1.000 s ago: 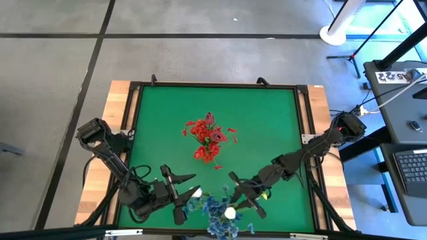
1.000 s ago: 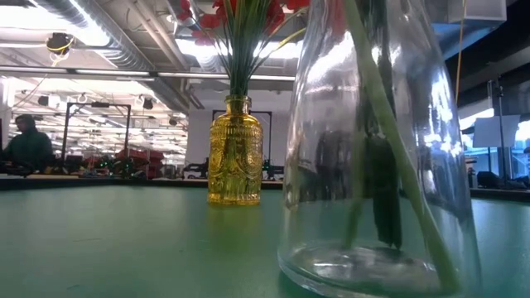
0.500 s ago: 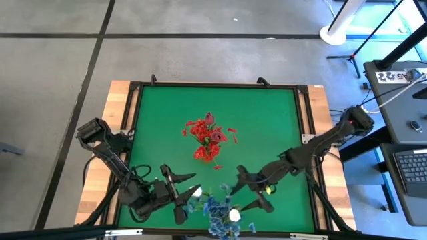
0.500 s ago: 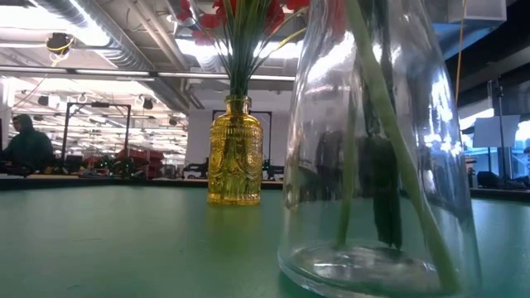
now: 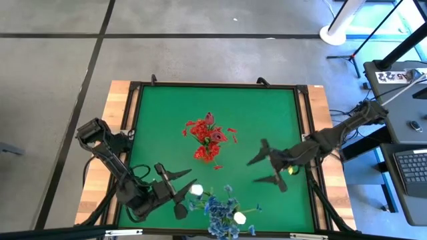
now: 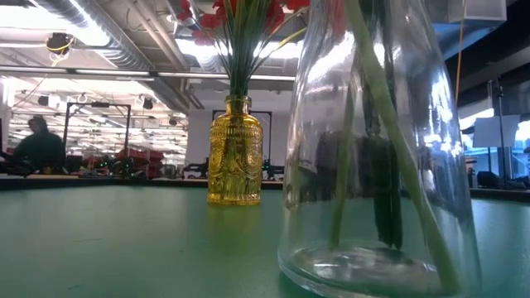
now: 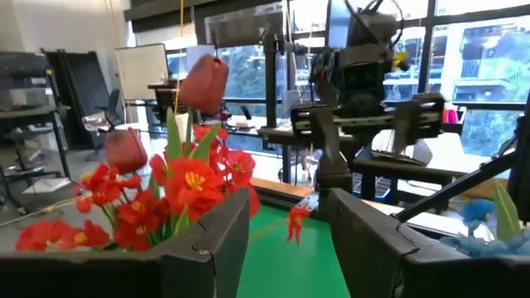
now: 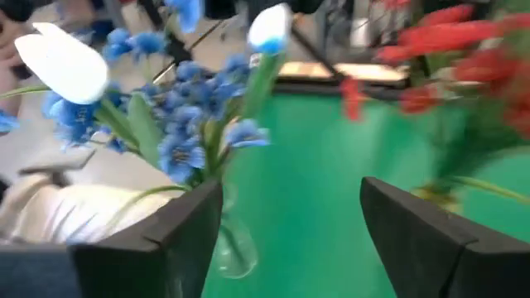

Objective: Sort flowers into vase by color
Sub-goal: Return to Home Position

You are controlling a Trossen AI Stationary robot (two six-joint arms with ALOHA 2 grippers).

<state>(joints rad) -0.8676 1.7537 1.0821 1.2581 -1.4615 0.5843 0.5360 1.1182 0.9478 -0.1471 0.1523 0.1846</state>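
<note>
A clear glass vase (image 6: 377, 165) stands at the table's near edge and holds blue flowers (image 5: 220, 213) and white buds (image 5: 239, 217); their stems (image 6: 389, 124) lean inside it. A yellow vase (image 6: 235, 153) at mid-table holds the red flowers (image 5: 208, 140). My left gripper (image 5: 180, 192) is open just left of the clear vase, with nothing between its fingers (image 7: 286, 223). My right gripper (image 5: 265, 167) is open over the mat to the right of both vases, and the blue flowers (image 8: 190, 132) lie ahead of it.
The green mat (image 5: 267, 113) is bare along the far side and in the right half. A raised dark frame and wooden border (image 5: 319, 120) run round it. In the low view a person (image 6: 37, 145) sits in the room far behind the table.
My right gripper has drawn back from the clear vase toward the table's right and far edges, leaving the white bud standing in the vase. In the low view one stem has shifted slightly inside the clear vase.
</note>
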